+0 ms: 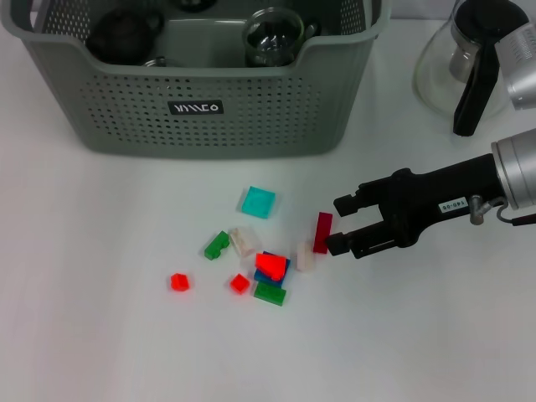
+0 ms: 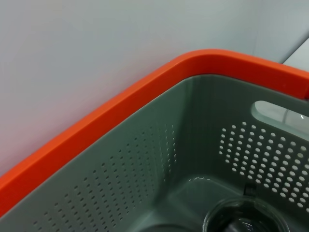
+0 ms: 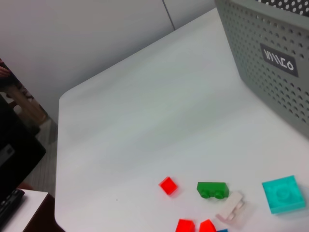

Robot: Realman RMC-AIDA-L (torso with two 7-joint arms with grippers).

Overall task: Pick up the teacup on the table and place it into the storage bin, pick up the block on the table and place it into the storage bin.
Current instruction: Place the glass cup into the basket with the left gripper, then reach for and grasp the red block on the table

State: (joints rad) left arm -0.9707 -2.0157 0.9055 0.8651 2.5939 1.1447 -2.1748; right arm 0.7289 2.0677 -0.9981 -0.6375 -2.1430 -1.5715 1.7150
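The grey-green storage bin (image 1: 201,109) stands at the back of the table, also seen in the right wrist view (image 3: 270,58). Inside it lies a clear glass teacup (image 1: 272,38), beside a dark round vessel (image 1: 126,33). Loose blocks lie in front of the bin. They include a dark red block (image 1: 322,232), a teal block (image 1: 258,202), a green block (image 1: 217,244) and a white block (image 1: 244,240). My right gripper (image 1: 339,224) is open and low over the table, its fingertips just right of the dark red block. My left gripper is out of view.
A glass pot with a black handle (image 1: 461,67) stands at the back right. More small red, blue and green blocks (image 1: 270,276) cluster at mid-table. The left wrist view looks into the bin's perforated inside (image 2: 193,159), where the rim shows orange.
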